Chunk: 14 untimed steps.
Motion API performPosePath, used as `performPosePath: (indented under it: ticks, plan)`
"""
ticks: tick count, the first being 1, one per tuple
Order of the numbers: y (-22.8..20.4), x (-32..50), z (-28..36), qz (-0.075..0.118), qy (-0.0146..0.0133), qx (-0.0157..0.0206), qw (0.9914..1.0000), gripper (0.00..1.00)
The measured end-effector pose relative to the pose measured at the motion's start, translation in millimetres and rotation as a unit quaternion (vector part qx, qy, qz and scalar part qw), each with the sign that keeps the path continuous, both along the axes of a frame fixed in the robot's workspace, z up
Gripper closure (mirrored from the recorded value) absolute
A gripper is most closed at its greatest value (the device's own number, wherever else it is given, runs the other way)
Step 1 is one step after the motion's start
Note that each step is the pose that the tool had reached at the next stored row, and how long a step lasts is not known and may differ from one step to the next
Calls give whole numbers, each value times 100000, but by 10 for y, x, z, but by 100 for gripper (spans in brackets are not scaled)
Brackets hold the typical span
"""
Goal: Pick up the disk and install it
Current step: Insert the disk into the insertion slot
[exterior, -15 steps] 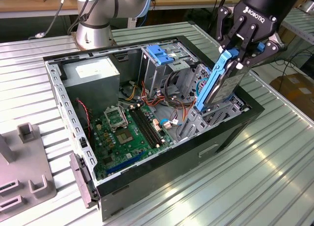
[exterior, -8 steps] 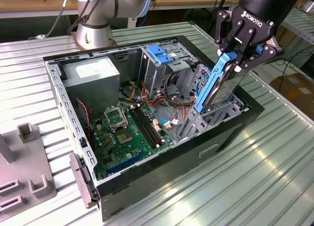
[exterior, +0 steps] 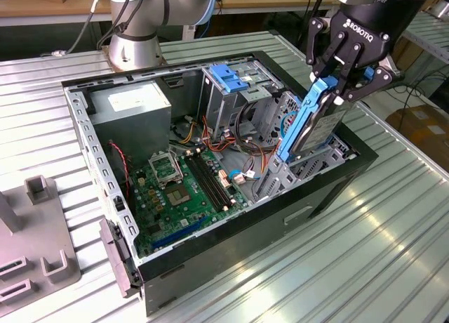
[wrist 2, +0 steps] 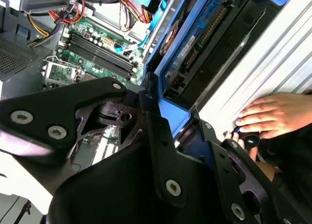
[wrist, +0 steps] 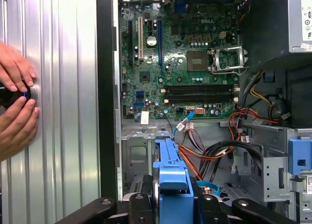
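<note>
The gripper [exterior: 339,91] is clamping the disk [exterior: 317,132] by its top edge, the disk tilting with its lower edge dipping into the narrow bay beside the case wall [exterior: 330,189], cables [exterior: 245,137] crowding nearby.

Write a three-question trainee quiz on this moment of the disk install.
1. True or false: the gripper is shut on the disk.
2. The disk is: A lying flat; B tilted, lower end in the computer case; C standing upright outside it.
3. In the first wrist view, what rests on the table beside the case?
Key: 1 true. 2 B. 3 a person's hands.
</note>
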State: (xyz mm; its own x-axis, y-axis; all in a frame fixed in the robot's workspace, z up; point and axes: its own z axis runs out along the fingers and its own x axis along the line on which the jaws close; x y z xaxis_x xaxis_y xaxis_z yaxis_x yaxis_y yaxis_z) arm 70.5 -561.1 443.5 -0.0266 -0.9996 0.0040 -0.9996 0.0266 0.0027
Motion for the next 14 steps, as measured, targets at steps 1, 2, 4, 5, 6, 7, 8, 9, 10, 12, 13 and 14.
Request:
performPosePath:
  ticks: [1,2,4,5,6,7,8,9,10,12,13,14]
  plan:
    - [0,0,-6,1,0,-4,100000,63]
    - [0,0,-18,0,0,-1,100000,63]
    - [0,0,-52,1,-1,-4,100000,63]
    - [0,0,-70,0,0,-9,100000,63]
    - [0,0,-86,-1,-1,4,100000,63]
    - [0,0,-97,-3,-1,-3,100000,63]
    - [0,0,-123,-1,0,-4,100000,63]
    - [0,0,-146,1,0,-2,100000,63]
    - [0,0,-168,0,0,-4,100000,63]
    - [0,0,-198,-1,-1,-1,100000,63]
    - [0,0,-215,0,0,-3,100000,63]
    - [0,0,-233,0,-1,-4,100000,63]
